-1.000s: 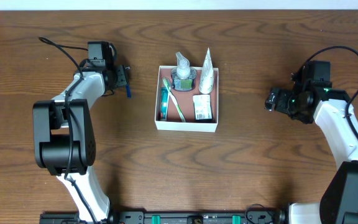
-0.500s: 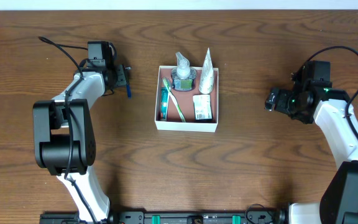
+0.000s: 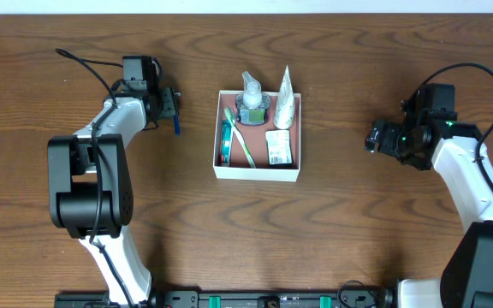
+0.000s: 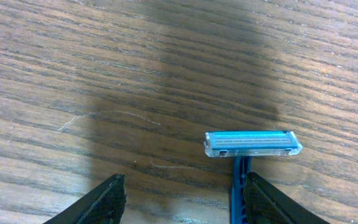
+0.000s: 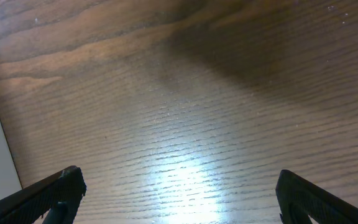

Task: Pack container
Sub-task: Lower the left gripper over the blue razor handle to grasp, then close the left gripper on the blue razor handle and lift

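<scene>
- Nearest to the left wrist camera, the left gripper (image 4: 183, 191) hangs low over the wood with its jaws apart and nothing held; only the two dark fingertips (image 4: 107, 198) show at the bottom edge.
- Between them lies a blue razor (image 4: 252, 144), head away from the camera; its handle is not centred but runs just beside the fingertip on the right of that view, perhaps touching it.
- We judge this the main risk: if the jaws close from here, the near finger meets the handle first and may push or turn the razor instead of clamping it; the handle is also thin and flat on the table (image 3: 332, 239), so the fingers could scrape the wood or slip off.
- Farther on, in the middle of the table, stands the container (image 3: 257, 173), well apart from both arms; it already holds a green toothbrush (image 3: 245, 147), a small bottle (image 3: 252, 98), a white tube (image 3: 285, 107) and a flat packet (image 3: 279, 147).
- Little free room remains, so a careless placing could knock the tube, which leans over the far wall.
- Farthest, the right gripper (image 3: 373, 139) is spread wide over bare wood, empty.
- The packet has a printed label, but it is too small to read; we see no brand on the razor.
</scene>
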